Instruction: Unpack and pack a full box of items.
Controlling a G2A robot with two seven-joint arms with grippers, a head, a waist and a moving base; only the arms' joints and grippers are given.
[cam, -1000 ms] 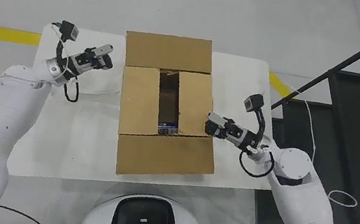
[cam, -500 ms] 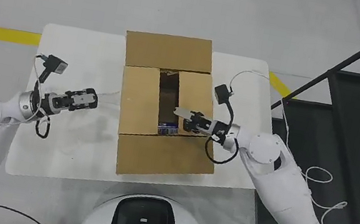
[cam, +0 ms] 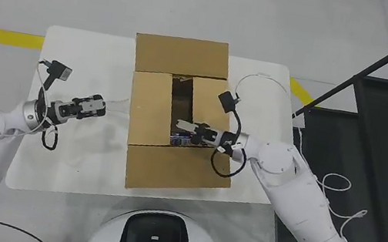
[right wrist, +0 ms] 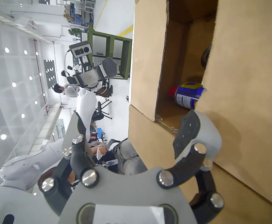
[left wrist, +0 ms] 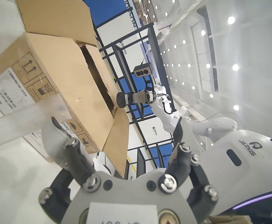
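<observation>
A cardboard box (cam: 150, 113) stands mid-table, its far and near flaps folded outward and its two side flaps lying nearly flat with a narrow gap between them. My right gripper (cam: 180, 126) is open over that gap near its near end. In the right wrist view, the gripper (right wrist: 133, 131) has one fingertip (right wrist: 188, 129) against the flap's edge. Inside lies a blue spray can with a red cap (right wrist: 188, 94), and a dark round item (right wrist: 205, 56) is half hidden by the flap. My left gripper (cam: 100, 107) is open and empty beside the box's left wall (left wrist: 63, 74).
The white table (cam: 69, 162) has bare room left of the box and a thin strip on its right. A black metal rack (cam: 376, 153) stands close to the table's right edge. A white cable (cam: 264, 79) loops over the far right corner.
My right gripper has moved left from the box's right side, across the right flap, to the gap. My left gripper came from the far left toward me, then stayed beside the box.
</observation>
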